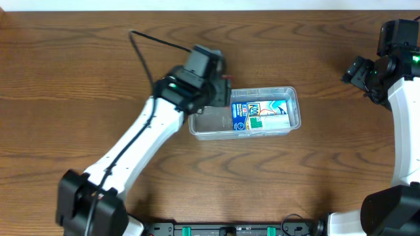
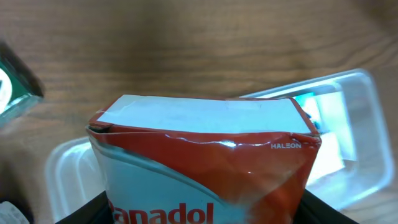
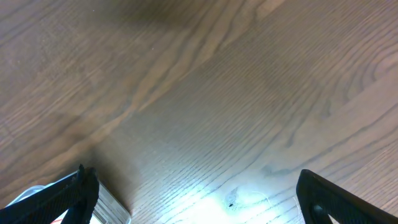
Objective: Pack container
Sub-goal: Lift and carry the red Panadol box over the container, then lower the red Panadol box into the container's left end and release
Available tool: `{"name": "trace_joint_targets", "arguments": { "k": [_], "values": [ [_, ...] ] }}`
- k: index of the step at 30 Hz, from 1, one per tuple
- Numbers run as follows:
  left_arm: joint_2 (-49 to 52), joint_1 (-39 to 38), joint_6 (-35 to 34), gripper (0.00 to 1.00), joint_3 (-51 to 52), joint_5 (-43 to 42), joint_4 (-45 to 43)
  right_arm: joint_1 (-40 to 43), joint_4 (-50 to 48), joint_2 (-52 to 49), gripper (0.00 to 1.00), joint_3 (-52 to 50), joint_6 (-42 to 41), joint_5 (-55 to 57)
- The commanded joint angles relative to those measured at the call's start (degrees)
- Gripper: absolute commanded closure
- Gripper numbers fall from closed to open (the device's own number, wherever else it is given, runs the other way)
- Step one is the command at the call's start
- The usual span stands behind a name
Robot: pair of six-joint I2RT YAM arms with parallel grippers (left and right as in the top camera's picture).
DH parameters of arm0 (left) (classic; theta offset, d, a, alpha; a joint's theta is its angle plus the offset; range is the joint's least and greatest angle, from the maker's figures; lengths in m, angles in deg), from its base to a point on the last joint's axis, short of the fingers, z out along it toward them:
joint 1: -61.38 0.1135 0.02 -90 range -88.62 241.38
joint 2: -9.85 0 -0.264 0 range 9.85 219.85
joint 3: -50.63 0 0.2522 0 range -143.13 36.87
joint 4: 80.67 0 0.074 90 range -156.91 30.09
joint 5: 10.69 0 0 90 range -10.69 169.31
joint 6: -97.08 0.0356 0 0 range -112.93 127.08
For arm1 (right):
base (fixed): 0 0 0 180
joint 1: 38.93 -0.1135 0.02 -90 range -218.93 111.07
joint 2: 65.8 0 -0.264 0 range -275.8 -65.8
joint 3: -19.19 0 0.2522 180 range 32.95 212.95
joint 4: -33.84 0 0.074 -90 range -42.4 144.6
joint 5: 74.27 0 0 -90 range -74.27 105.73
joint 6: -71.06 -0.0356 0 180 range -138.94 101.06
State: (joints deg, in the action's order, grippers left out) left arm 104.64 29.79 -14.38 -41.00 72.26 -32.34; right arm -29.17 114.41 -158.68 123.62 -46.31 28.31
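The container [image 1: 293,105] is a clear shallow tub at the table's middle. A blue and white box [image 1: 262,115] lies flat in its right half. My left gripper [image 1: 220,92] hangs over the tub's left end, shut on a red and light-blue Panadol box [image 2: 205,155] that stands between the dark fingers [image 2: 87,214]. From overhead only a red sliver of that box [image 1: 228,80] shows under the wrist. In the left wrist view the container [image 2: 364,118] lies behind and below the held box. My right gripper [image 1: 357,71] is far right, open over bare wood, nothing between its fingers [image 3: 336,199].
A black cable [image 1: 154,42] loops from the left wrist back down along the left arm. A blurred dark green and white thing [image 2: 15,87] sits at the left wrist view's left edge. A clear plastic edge [image 3: 109,205] shows beside the right gripper's left finger.
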Motion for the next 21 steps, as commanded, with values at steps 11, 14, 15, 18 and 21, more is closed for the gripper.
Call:
{"name": "trace_joint_targets", "arguments": {
  "k": [11, 14, 15, 18, 21],
  "values": [
    [8.4, -2.0, -6.9, 0.35, -1.6, 4.9, 0.1, 0.3, 0.1, -0.1, 0.01, 0.1, 0.2, 0.5],
    [9.0, -2.4, -7.0, 0.35, -1.6, 4.9, 1.0, 0.3, 0.1, -0.1, 0.01, 0.1, 0.2, 0.5],
    [9.0, -2.5, -7.0, 0.35, -1.6, 4.9, 1.4, 0.3, 0.1, -0.1, 0.01, 0.1, 0.2, 0.5],
    [9.0, -3.0, -7.0, 0.35, -1.6, 4.9, 2.8, 0.3, 0.1, -0.1, 0.01, 0.1, 0.2, 0.5],
    [9.0, -3.6, -7.0, 0.36, -1.4, 5.0, 4.2, 0.3, 0.1, -0.1, 0.01, 0.1, 0.2, 0.5]
  ]
}}
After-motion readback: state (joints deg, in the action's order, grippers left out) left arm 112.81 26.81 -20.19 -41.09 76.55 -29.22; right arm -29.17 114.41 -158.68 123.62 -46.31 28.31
